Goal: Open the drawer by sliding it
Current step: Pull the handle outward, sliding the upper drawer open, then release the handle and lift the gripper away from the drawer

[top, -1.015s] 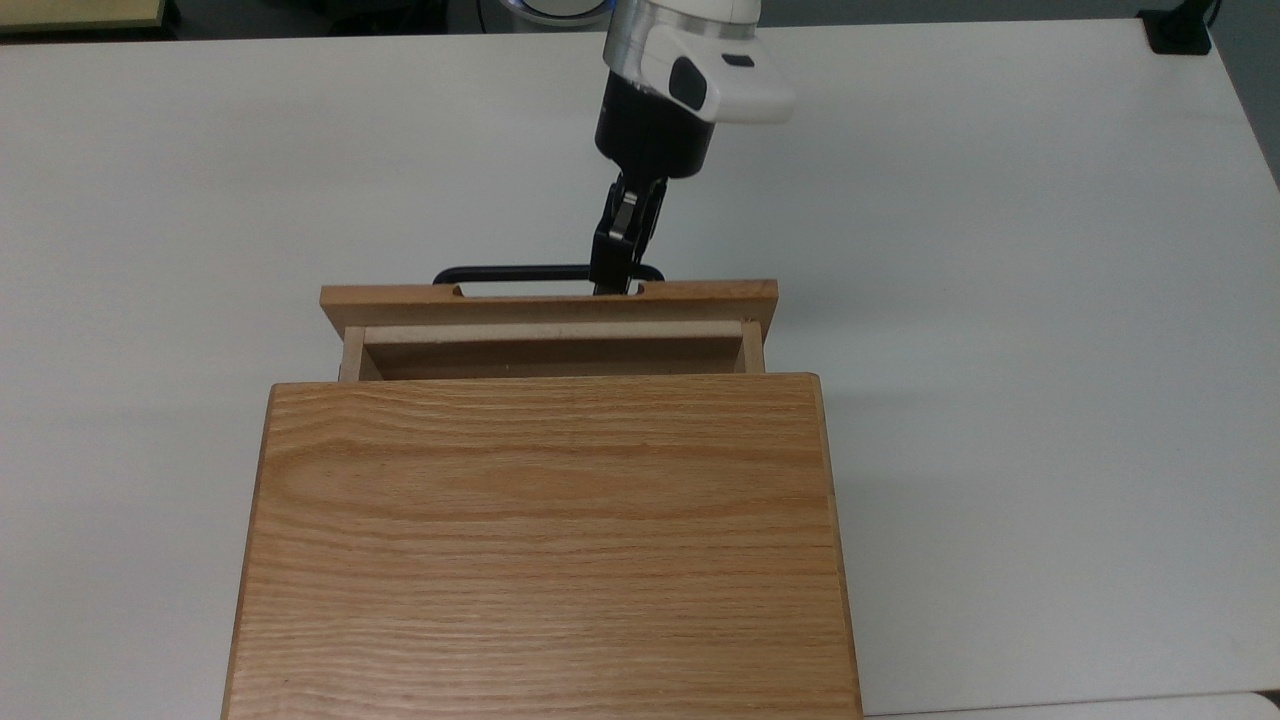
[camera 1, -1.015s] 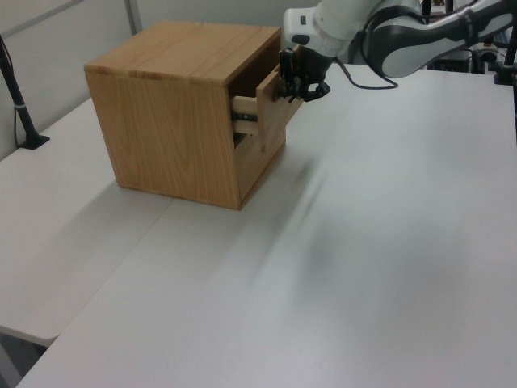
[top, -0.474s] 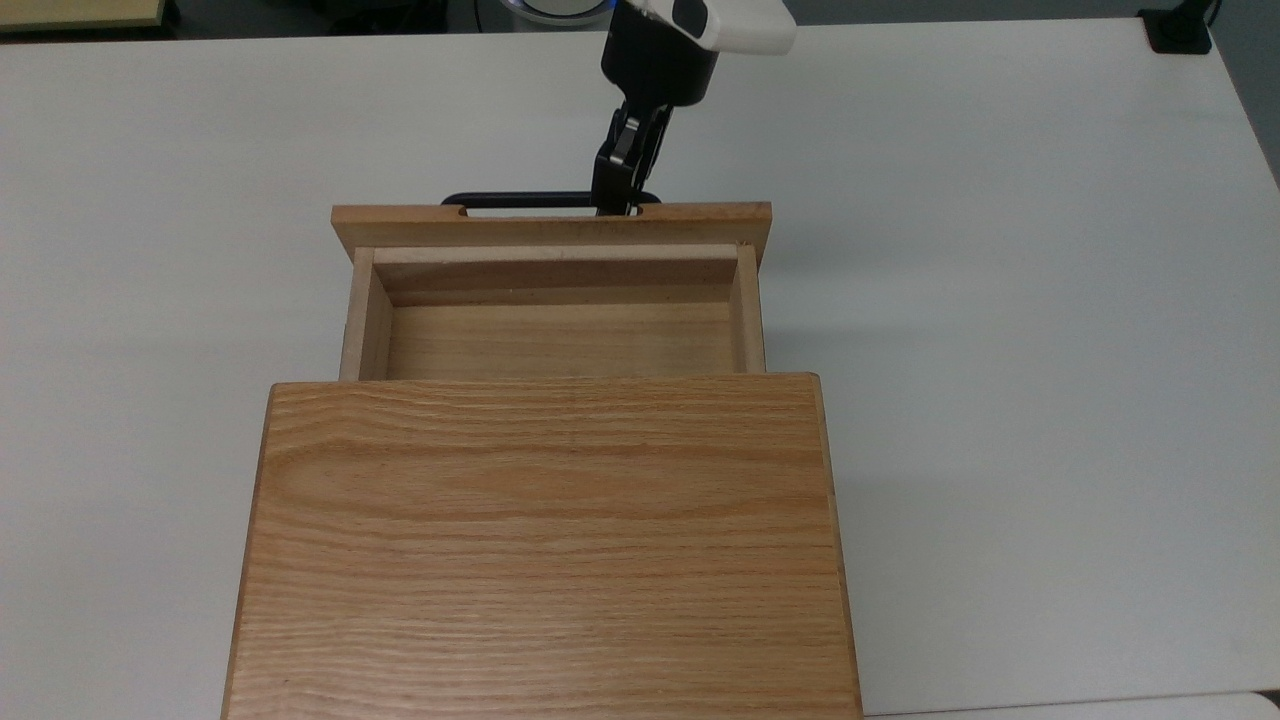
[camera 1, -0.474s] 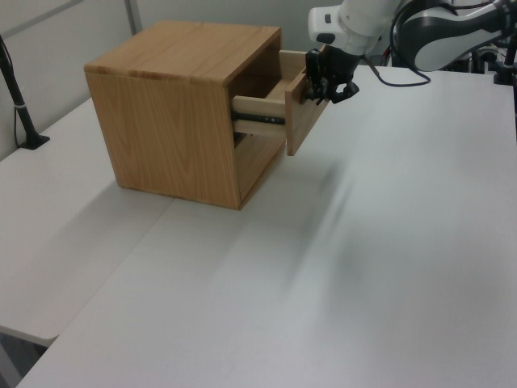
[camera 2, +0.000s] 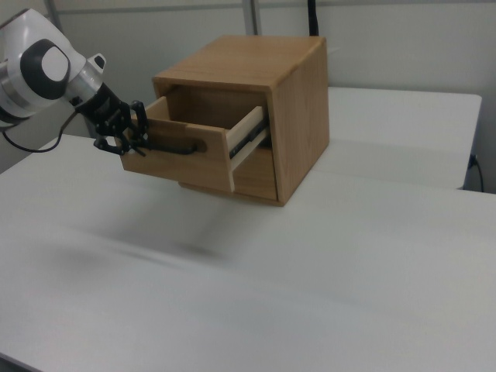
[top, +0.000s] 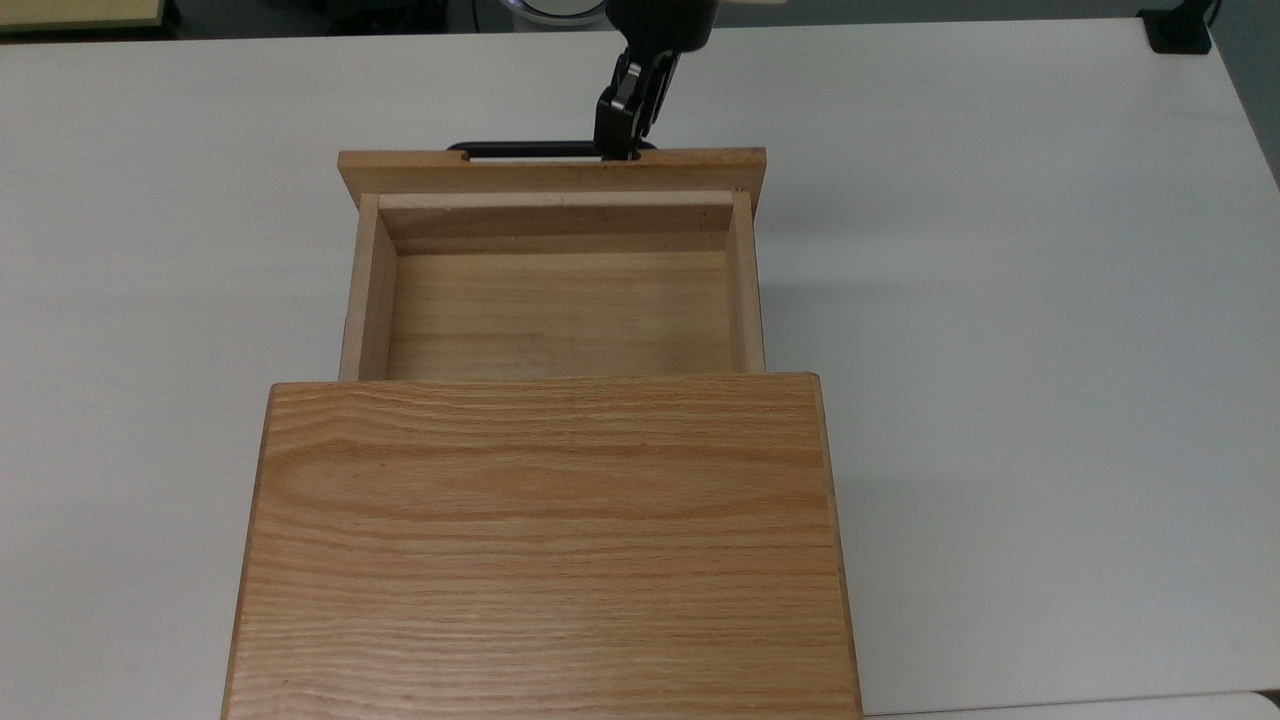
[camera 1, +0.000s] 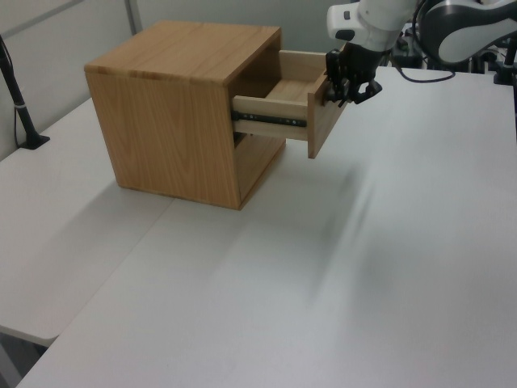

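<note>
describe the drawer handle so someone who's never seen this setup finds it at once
Start at the oak cabinet on the white table. Its drawer is pulled well out toward the top view's upper edge. On the outer face of the drawer's front panel is the handle, a slim black bar running along the panel with the gripper at one end, the only dark part on that face.

One drawer point(top: 560, 300), one cabinet point(top: 545, 545)

white arm point(camera 1: 380, 14) with grey joint covers, a black cable, black tool point(camera 1: 349, 79).
</note>
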`<act>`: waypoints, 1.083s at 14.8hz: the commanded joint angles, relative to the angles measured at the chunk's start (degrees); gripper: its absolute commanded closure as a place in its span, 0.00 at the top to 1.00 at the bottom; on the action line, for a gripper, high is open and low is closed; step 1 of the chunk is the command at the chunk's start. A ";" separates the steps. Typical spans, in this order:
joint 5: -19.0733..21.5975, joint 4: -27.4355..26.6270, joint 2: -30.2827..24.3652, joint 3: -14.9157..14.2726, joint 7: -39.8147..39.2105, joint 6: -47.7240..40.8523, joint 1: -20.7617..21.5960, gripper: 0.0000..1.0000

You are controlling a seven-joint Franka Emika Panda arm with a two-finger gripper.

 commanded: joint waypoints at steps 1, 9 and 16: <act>2.54 -0.98 -4.02 1.99 1.27 -2.35 -1.41 0.61; 11.12 4.45 -4.99 2.17 8.98 -8.29 -2.47 1.00; 22.06 11.50 -5.16 2.17 40.60 -24.22 -6.77 1.00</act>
